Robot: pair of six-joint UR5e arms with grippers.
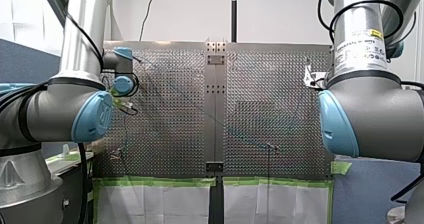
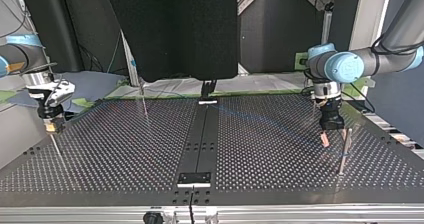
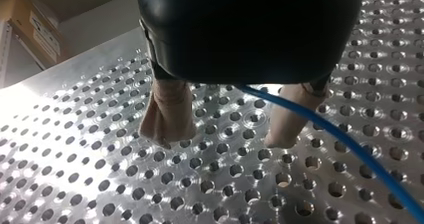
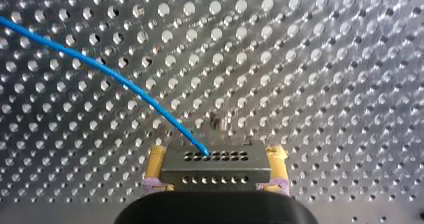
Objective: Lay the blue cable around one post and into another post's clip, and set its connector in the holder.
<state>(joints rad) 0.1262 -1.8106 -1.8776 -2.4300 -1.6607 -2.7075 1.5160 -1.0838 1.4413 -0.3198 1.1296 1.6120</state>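
None of the three steps is judged done. The connector [image 4: 216, 166] is clamped between the yellow pads of my right gripper [image 4: 216, 170], not in a holder; the blue cable [image 4: 100, 66] is led off over the table [image 4: 325, 59]. My left gripper [image 3: 222, 136] is held spread, cable unclamped beside one finger [image 3: 286, 128]. A post [image 2: 343, 151] near it is shown by the top view, not by the left wrist view.

Front and top views face each other across the desk [image 1: 165, 134], which both wrist views see from close above.
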